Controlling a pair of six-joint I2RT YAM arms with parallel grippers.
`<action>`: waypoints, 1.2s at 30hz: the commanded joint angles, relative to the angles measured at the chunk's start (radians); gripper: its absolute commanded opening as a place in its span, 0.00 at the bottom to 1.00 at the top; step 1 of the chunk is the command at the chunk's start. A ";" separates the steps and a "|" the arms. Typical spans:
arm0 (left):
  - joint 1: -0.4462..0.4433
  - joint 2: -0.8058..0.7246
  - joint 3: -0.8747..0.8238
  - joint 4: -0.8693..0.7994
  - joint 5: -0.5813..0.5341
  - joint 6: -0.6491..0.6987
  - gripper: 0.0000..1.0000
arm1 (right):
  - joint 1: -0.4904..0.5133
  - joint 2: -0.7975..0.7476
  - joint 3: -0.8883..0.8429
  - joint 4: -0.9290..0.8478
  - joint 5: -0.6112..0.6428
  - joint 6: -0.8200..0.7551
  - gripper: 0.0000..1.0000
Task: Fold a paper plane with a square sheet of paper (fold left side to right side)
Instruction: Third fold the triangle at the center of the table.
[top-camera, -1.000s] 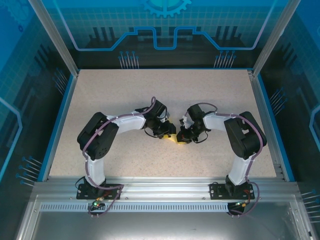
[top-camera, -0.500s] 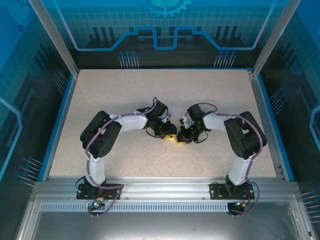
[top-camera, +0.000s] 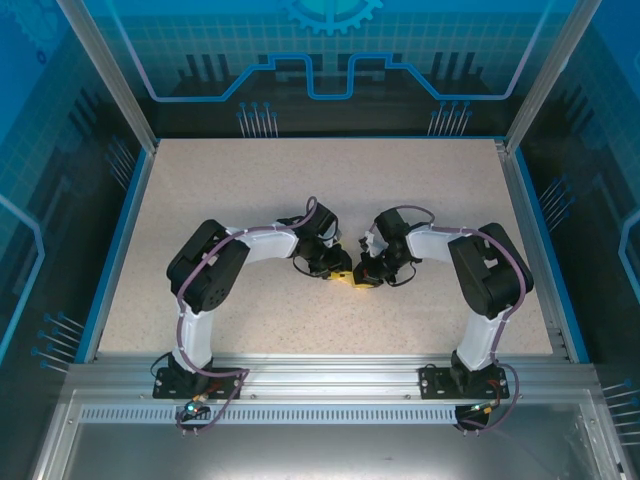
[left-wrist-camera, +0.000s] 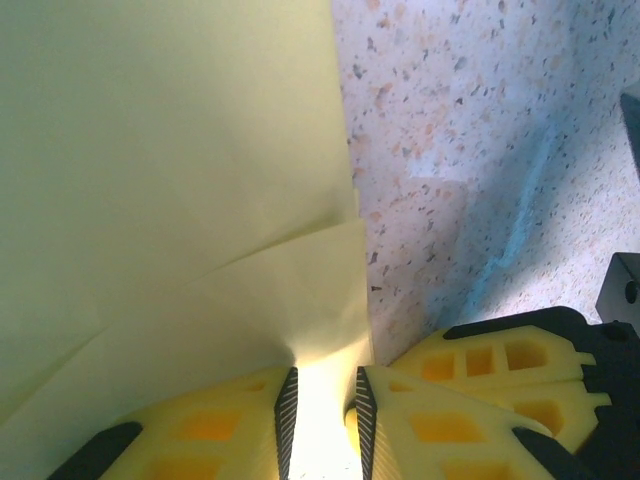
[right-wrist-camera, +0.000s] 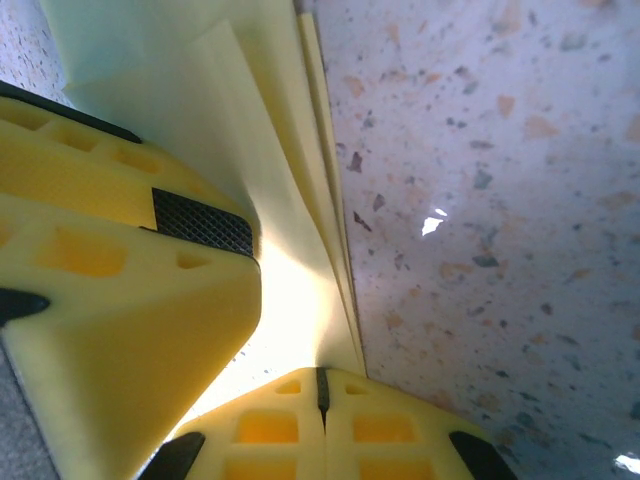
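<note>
Bench (top-camera: 300, 190) surface, pale and speckled, spreads wide inside blue-lit walls (top-camera: 330, 60), with a metal rail (top-camera: 320, 375) along its near edge where both bases are bolted. From that rail the left arm (top-camera: 210, 275) rises, bends at its dark elbow and reaches inward and to the right; the right arm (top-camera: 490, 270) mirrors it, elbow out to the side and forearm pointing left, so the two wrists meet head to head near the middle of the bench, low over the surface. The left claw (left-wrist-camera: 320, 400) has its yellow fingers drawn near to each other, a narrow gap between the ribbed black pads (left-wrist-camera: 287, 405), and the pale-yellow square sheet of paper (left-wrist-camera: 160, 150) runs down into that gap; I cannot tell whether the pads press it. The right claw (right-wrist-camera: 320, 390) is closed, its two fingers meeting in a thin seam, and it grips an edge of the sheet that enters the seam. The sheet is folded into several layers, with a slanting crease across it and one straight edge lying against the bench. Just beside the right claw's tips sits one left finger (right-wrist-camera: 120, 280), its ribbed pad against the paper.
</note>
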 joint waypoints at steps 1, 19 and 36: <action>0.015 0.027 -0.024 -0.054 -0.061 -0.003 0.27 | 0.011 0.054 -0.047 -0.084 0.152 -0.001 0.00; 0.210 -0.087 -0.125 -0.103 -0.132 0.146 0.28 | 0.010 0.048 -0.045 -0.096 0.164 -0.003 0.00; 0.048 -0.218 -0.103 -0.048 0.012 0.093 0.33 | 0.011 0.046 -0.027 -0.113 0.173 0.003 0.00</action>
